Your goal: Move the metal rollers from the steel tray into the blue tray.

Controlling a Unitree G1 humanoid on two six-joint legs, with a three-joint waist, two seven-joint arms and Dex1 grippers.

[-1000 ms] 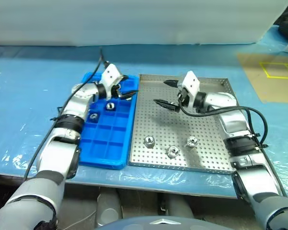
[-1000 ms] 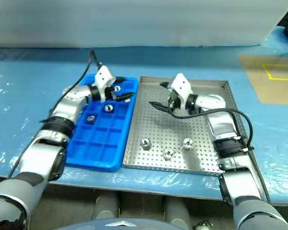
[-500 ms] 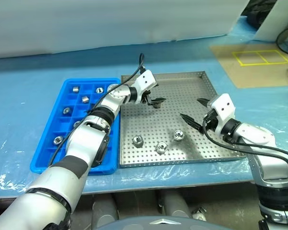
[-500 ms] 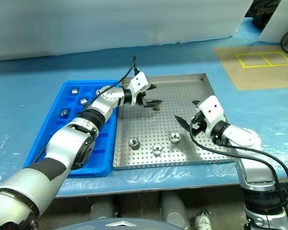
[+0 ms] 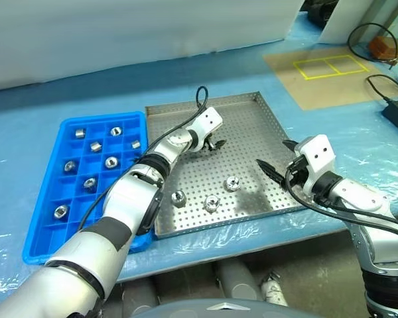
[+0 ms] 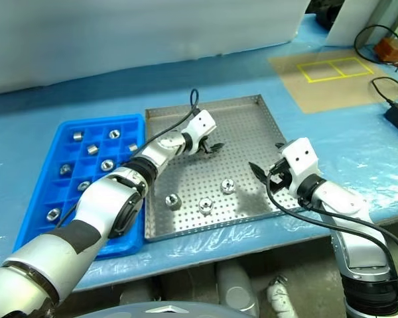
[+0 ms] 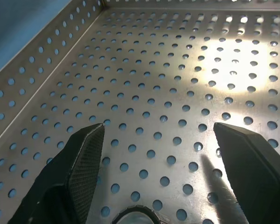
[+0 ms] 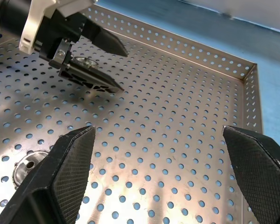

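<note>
Metal roller [image 8: 86,62] between left end effector [image 8: 113,65] fingers

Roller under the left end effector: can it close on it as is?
Probably yes: the left end effector stands open over the roller on the steel tray, nothing between.

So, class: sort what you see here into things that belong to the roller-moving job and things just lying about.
Belonging to the job:
- metal rollers
- steel tray
- blue tray
- left gripper, jaws open
- right gripper, jaws open

Just lying about:
- brown mat with yellow squares
- black cables
- blue table cover
</note>
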